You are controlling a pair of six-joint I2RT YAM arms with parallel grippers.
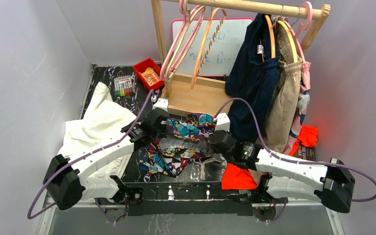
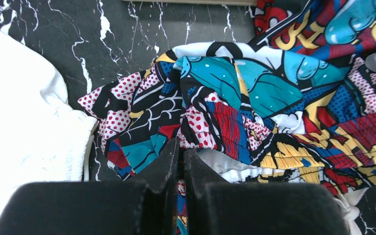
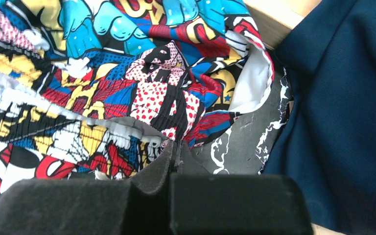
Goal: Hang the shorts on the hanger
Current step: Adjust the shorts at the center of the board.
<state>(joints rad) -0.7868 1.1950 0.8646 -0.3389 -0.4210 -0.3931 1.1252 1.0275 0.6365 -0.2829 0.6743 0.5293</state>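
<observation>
The shorts (image 1: 181, 142) lie bunched mid-counter (image 2: 39, 39). The left pincer (image 2: 181, 161) and right pincer (image 3: 174, 152) are each clenched on their waistband. A white cloth (image 1: 98, 122) lies to the left, and a navy garment (image 1: 252, 83) hangs just right. Farther back, a red bin (image 1: 147, 66) holds something orange. The hanger (image 1: 200, 58) hangs from the wooden rail (image 1: 245, 6).

Smooth printed cloth shorts (image 2: 274, 98); glossy black marble-look table (image 2: 127, 29); bare wood rack (image 1: 196, 95)
</observation>
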